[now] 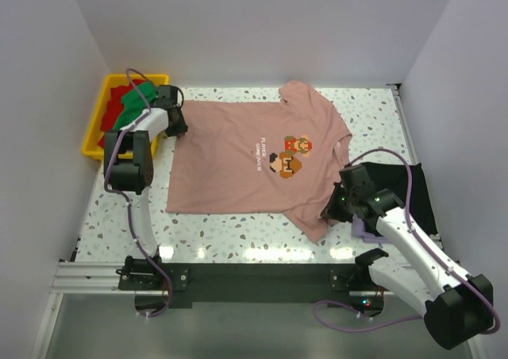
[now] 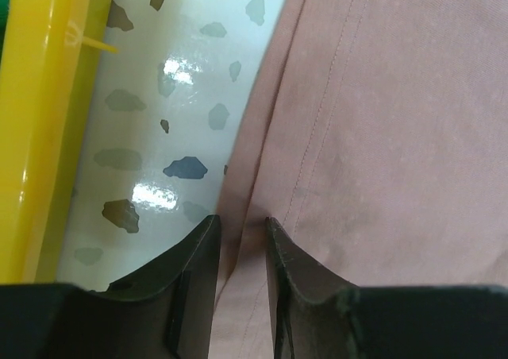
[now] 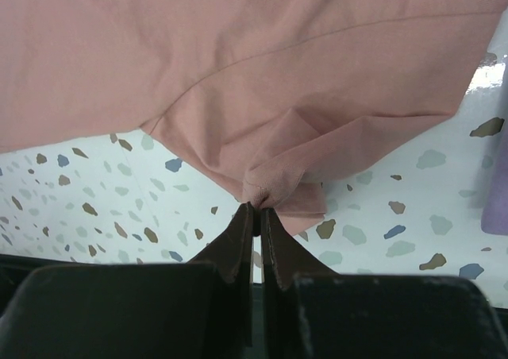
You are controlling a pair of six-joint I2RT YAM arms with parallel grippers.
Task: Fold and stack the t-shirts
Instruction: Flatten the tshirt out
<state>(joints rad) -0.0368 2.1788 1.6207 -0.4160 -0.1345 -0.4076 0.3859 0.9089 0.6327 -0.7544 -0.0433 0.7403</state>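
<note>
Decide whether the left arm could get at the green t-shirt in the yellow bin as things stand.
Probably yes. The green t-shirt lies uncovered in the yellow bin, beside the left gripper. That gripper is part open at the edge of the pink t-shirt, so it has nothing to release first.

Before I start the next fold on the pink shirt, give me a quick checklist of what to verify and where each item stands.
1. Right gripper pinching the pink t-shirt by its sleeve: ok, cloth is bunched between shut fingertips.
2. Left gripper holding the hem: not yet, its fingers straddle the edge with a narrow gap.
3. Pink t-shirt spread flat, print up: ok.
4. Yellow bin apart from the hem: ok, bare table shows between them.
5. Black t-shirt apart from the sleeve: cannot tell, the right arm covers that spot.
</note>
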